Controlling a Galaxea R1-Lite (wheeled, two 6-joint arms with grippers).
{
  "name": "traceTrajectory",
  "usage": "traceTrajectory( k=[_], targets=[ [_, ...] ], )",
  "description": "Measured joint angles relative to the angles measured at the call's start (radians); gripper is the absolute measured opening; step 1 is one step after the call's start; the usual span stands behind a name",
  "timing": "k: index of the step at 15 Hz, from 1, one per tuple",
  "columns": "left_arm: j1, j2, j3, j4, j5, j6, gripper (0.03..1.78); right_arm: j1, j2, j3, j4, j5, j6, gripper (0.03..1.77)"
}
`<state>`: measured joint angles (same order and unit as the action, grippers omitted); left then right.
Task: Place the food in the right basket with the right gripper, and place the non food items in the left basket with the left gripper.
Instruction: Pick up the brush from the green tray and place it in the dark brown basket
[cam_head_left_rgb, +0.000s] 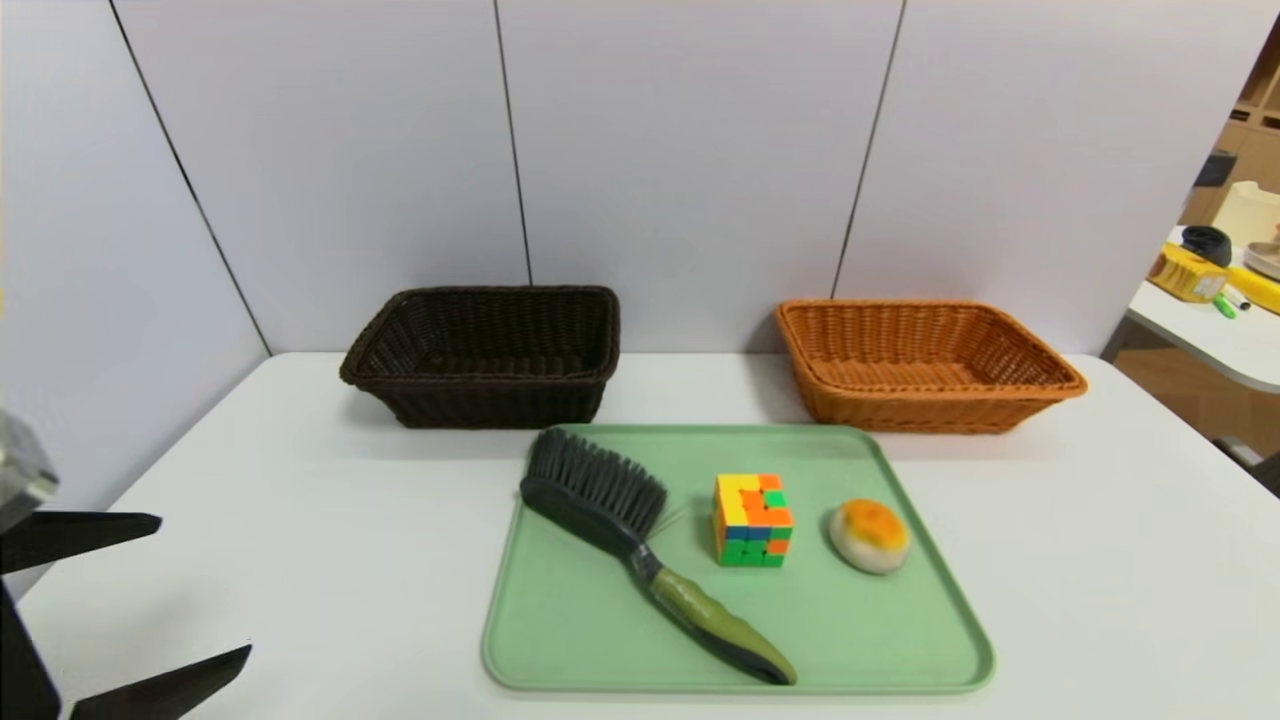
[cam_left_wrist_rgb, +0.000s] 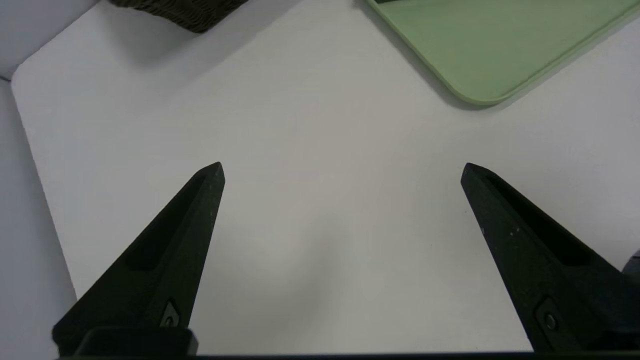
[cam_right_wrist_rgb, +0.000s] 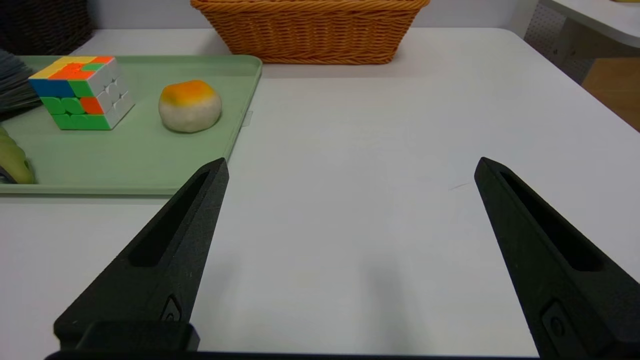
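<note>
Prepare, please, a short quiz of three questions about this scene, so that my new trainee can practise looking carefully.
1. True or false: the bun lies on the green tray.
2. Which thing lies between the brush and the bun?
a) the dark brown basket
b) the puzzle cube
c) the orange-tan basket
3. Fill in the word: the left end effector, over the table beside the tray, has its jaws wide ____.

Key: 1. true; 2. b; 3. open
</note>
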<state>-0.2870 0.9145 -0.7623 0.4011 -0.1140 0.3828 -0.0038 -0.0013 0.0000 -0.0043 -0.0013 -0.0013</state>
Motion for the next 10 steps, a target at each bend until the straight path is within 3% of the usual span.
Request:
traceTrajectory(
  k=[4, 10],
  targets=[
    [-0.110, 0.219, -0.121, 0.017, 0.000, 0.146, 1.69, 0.000, 0.000, 0.000, 0.000, -0.001, 0.000, 1.70],
    [-0.260, 0.492, -0.337, 0.154, 0.000, 0.402, 1.69, -0.001, 0.000, 0.000, 0.001, 0.000, 0.000, 1.70]
  ],
)
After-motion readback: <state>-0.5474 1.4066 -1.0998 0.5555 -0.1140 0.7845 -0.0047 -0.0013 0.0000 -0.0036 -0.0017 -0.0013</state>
